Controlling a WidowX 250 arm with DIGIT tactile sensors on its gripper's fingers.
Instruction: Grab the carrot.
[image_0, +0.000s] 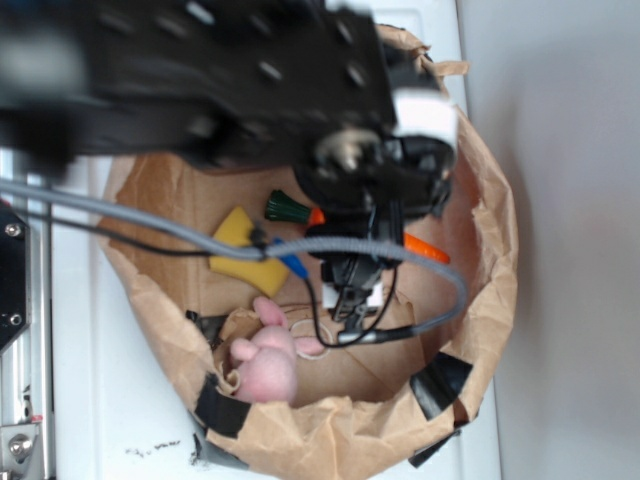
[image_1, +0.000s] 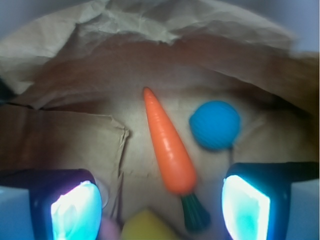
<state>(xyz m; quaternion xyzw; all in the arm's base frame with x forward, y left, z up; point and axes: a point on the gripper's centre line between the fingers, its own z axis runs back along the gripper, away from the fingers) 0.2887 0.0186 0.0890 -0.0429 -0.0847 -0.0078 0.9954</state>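
Crumpled brown paper bag on white surface, carrot on bag floor, tip toward 12 o'clock, blue ball at its 3 o'clock, gripper spread wide above carrot's stub.

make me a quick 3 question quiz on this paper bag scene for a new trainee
1. True or false: the gripper is already shut on the carrot.
2. In the wrist view, what lies just right of the carrot? A) blue ball B) pink plush C) yellow sponge
3. Fill in: the carrot's green leafy end points ____ the wrist camera.

Key
1. False. The fingers stand apart either side of the carrot, not touching it.
2. A, the blue ball. The yellow sponge sits at the bottom edge; the pink plush shows in the exterior view.
3. Toward.
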